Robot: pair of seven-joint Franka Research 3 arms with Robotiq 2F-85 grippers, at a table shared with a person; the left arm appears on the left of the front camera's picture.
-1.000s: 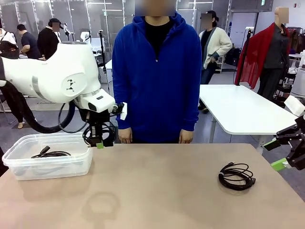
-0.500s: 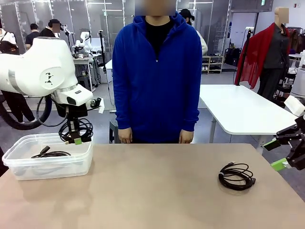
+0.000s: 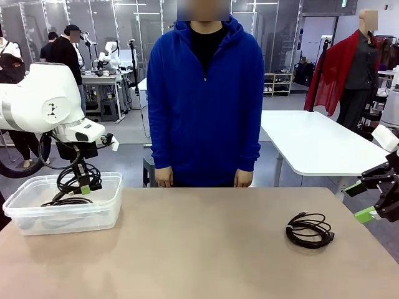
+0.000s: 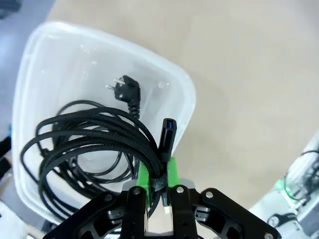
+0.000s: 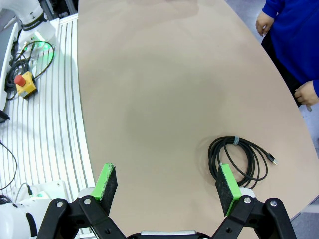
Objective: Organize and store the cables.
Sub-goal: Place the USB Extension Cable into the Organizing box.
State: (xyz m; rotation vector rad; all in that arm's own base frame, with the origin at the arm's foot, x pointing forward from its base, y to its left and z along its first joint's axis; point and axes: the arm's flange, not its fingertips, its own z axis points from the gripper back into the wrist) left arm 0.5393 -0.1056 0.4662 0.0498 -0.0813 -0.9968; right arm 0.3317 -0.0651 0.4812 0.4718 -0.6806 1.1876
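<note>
Site type: robotics laboratory in an open indoor hall.

Indicators at the station:
- A white jointed robot arm [image 3: 43,106] works at the tan work table [image 3: 218,249].
- The right gripper [image 5: 166,168] carries green finger pads.
- A yellow emergency-stop box [image 5: 24,83] with a red button lies, cabled, on the ribbed white platform [image 5: 55,124] beside the table edge.

Indicators in the background:
- Grey floor and glass partition walls [image 3: 93,22].
- A further white table [image 3: 312,146], a bench loaded with equipment [image 3: 103,80] and shelving [image 3: 277,84] (several people stand there).

A person in a blue hooded top [image 3: 206,99] stands at the work table's far side.
</note>
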